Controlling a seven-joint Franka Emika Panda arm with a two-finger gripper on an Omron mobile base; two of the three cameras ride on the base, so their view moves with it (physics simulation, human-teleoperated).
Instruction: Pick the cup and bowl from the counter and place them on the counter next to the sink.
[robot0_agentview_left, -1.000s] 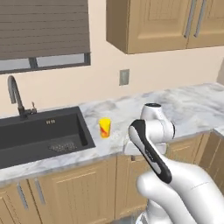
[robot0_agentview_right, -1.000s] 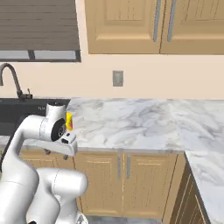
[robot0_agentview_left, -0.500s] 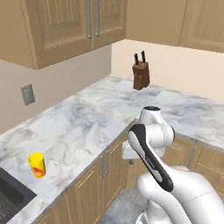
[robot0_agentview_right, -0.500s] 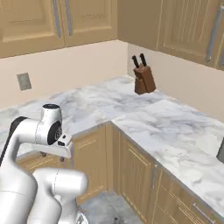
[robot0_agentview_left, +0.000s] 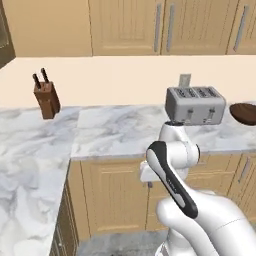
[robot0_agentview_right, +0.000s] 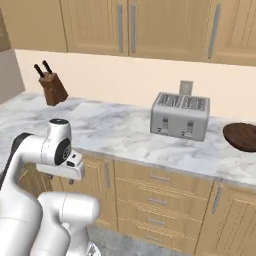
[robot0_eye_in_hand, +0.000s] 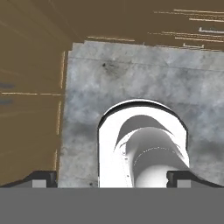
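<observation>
- Since the earlier frames the base has turned on: both base views have swung round, the cup has left them, the knife block (robot0_agentview_left: 46, 99) has shifted from the right to the left of the scene, and a toaster and the bowl have come in.
- The gripper (robot0_eye_in_hand: 112, 178) points straight down at the grey floor (robot0_eye_in_hand: 131, 78); its two dark fingertips (robot0_eye_in_hand: 41, 178) stand far apart at the lower corners of the hand view, fully released, with nothing between them.
- The arm is folded close in front of the cabinet doors (robot0_agentview_right: 150, 192), below the edge of the counter (robot0_agentview_left: 115, 132).
- The bowl (robot0_agentview_right: 242, 136), dark brown, rests on the counter at the far right, well apart from the arm; in the left base view it is cut by the right edge (robot0_agentview_left: 245, 113).
- The toaster (robot0_agentview_right: 180, 116), silver, stands on the counter just left of the bowl, apart from it, in front of a wall socket (robot0_agentview_right: 186, 88).
- The knife block stands against the wall at the counter's corner, far left.
</observation>
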